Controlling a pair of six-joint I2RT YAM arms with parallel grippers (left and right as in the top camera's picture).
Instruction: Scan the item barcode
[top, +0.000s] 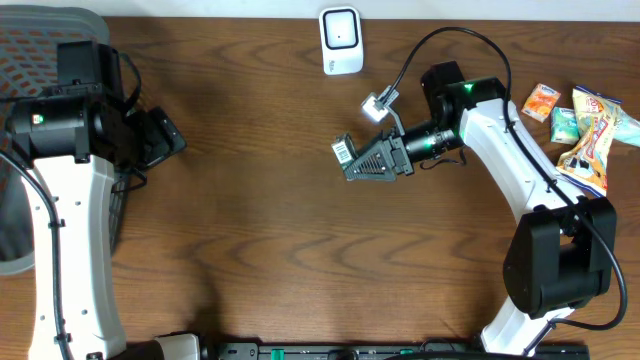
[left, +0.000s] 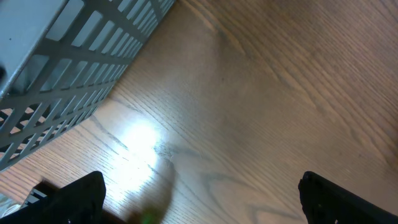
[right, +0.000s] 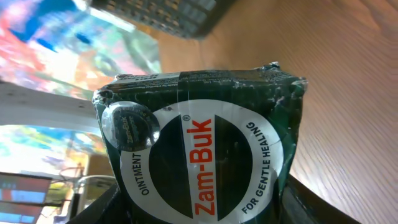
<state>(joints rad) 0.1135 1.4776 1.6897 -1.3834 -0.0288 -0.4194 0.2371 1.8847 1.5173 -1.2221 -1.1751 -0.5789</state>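
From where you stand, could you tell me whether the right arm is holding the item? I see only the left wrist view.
Observer: Yes, the right gripper is shut on a dark green Zam-Buk box.
Operator: Thank you. Where is the scanner, please?
Observer: The white scanner sits at the far side of the table, apart from the box.
Operator: Can you see a barcode?
Observer: Yes, a barcode label shows from overhead on the box's end farthest from the gripper.
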